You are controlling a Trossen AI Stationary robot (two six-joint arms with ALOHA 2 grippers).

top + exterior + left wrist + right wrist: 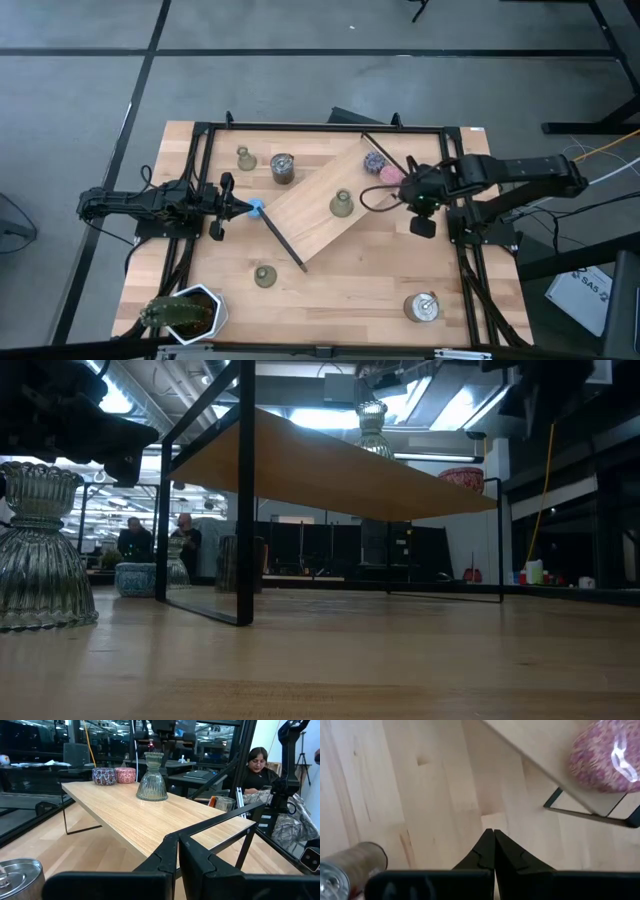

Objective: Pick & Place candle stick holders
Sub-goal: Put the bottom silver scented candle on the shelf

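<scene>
The pale wooden table (340,270) I work on is boxed in by a black metal frame (330,127) along its edges. In the middle a raised light-wood shelf board on thin black legs (320,205) lies askew, one corner toward my left side, the far end toward my right. The widest bare stretch of table lies in front of that board, between it and the near edge.

My left gripper (243,207) hangs at the board's left corner, its two dark fingers (175,857) pressed together with nothing between them. My right gripper (407,193) hovers over bare table just beside the board's right end, fingers (492,852) pinched together, holding nothing.

One ribbed olive-green bell-shaped candle stick holder (341,204) stands upright on the board, near its middle. A second holder (246,158) stands on the table at the far left, just beside a round silver-topped tin (282,167). A third holder (265,275) stands alone on the open table in front of the board.

A glittery purple puck (374,161) and a glittery pink puck (388,175) sit at the board's right end, near my right gripper. A round silver tin (424,307) stands at the near right, and a potted green plant in a white angular pot (183,313) fills the near left corner.
</scene>
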